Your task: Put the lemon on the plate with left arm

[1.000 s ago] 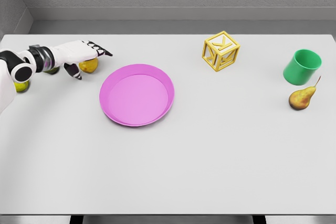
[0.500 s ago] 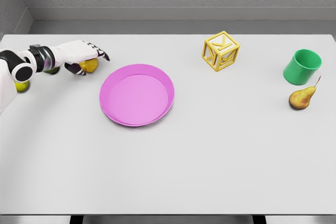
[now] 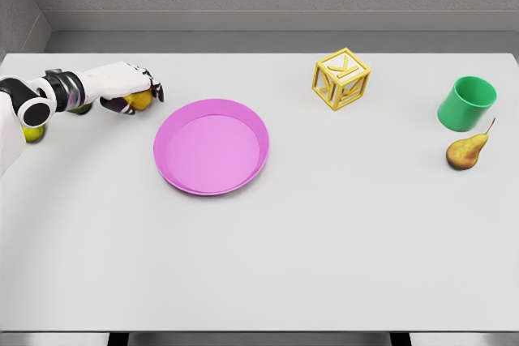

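The left robot hand (image 3: 130, 87) reaches in from the left edge, low over the far-left part of the white surface (image 3: 324, 232). Its fingers (image 3: 150, 87) are curled down over a yellow lemon (image 3: 139, 101), with the dark fingertips wrapped around the fruit's far and right sides and the thumb tucked against its near side. The robot hand is narrow, closed onto the lemon; only the lower yellow part of the fruit shows beneath the palm. Whether the lemon rests on the surface or is just clear of it cannot be told from this view.

The lemon sits near the pink plate (image 3: 243, 172), to its upper left and apart from the rim. The plate lies flat at centre-left with nothing on it.

Two more small yellow-green fruits sit partly hidden behind the arm: one (image 3: 79, 108) beside the wrist, one (image 3: 32, 133) near the forearm joint at the left edge. What kind they are is unclear.

Just right of centre, at the back, stands a yellow open-frame letter cube (image 3: 341, 79); on the far right side are a green cup (image 3: 466, 103) tilted slightly and a brown-yellow pear (image 3: 466, 151) lying just below the cup.
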`<state>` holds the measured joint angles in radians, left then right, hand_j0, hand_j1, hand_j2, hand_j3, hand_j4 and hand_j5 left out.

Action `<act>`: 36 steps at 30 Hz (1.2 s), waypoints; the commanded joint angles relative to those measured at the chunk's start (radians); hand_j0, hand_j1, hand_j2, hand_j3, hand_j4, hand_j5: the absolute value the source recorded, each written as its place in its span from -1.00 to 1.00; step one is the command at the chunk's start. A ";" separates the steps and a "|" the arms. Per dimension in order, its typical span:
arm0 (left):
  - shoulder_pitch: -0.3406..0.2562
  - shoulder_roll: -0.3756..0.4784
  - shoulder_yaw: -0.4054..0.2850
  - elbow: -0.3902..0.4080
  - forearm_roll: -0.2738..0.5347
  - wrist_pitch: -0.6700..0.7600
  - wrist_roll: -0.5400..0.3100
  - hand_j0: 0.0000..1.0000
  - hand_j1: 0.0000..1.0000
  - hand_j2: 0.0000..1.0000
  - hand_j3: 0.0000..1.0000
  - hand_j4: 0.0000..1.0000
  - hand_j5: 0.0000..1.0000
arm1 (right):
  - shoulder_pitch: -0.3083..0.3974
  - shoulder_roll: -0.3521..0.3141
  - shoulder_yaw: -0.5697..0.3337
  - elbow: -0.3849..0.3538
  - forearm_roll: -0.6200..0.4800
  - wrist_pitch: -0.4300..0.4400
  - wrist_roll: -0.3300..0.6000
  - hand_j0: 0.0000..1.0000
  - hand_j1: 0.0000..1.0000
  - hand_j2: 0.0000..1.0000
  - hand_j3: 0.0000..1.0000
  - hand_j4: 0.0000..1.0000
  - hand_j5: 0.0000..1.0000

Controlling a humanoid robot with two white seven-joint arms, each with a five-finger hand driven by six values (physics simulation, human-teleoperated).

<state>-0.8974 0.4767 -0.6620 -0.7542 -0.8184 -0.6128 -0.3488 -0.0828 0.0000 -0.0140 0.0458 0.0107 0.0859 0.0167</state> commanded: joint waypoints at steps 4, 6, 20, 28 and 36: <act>0.000 0.002 0.002 0.000 0.010 0.002 -0.001 0.08 0.08 0.08 0.08 0.08 0.08 | 0.000 0.000 0.000 0.000 0.000 0.000 0.000 1.00 1.00 1.00 1.00 1.00 1.00; 0.000 0.002 0.004 -0.004 0.011 0.002 -0.001 0.04 0.04 0.04 0.04 0.04 0.04 | 0.000 0.000 0.000 0.000 0.000 0.000 0.000 1.00 1.00 1.00 1.00 1.00 1.00; 0.006 0.005 0.015 -0.062 0.018 0.002 -0.004 0.02 0.02 0.02 0.02 0.02 0.02 | 0.000 0.000 0.000 0.000 0.000 0.000 0.000 1.00 1.00 1.00 1.00 1.00 1.00; 0.011 0.010 0.015 -0.155 0.036 0.002 -0.007 0.02 0.02 0.02 0.02 0.02 0.02 | 0.000 0.000 0.000 0.000 0.000 0.000 0.000 1.00 1.00 1.00 1.00 1.00 1.00; 0.018 0.029 0.015 -0.244 0.070 0.002 -0.007 0.02 0.02 0.02 0.02 0.02 0.02 | 0.000 0.000 0.000 0.000 0.000 0.000 0.000 1.00 1.00 1.00 1.00 1.00 1.00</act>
<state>-0.8774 0.4975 -0.6494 -0.9733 -0.7669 -0.6130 -0.3580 -0.0828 0.0000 -0.0140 0.0458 0.0107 0.0859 0.0167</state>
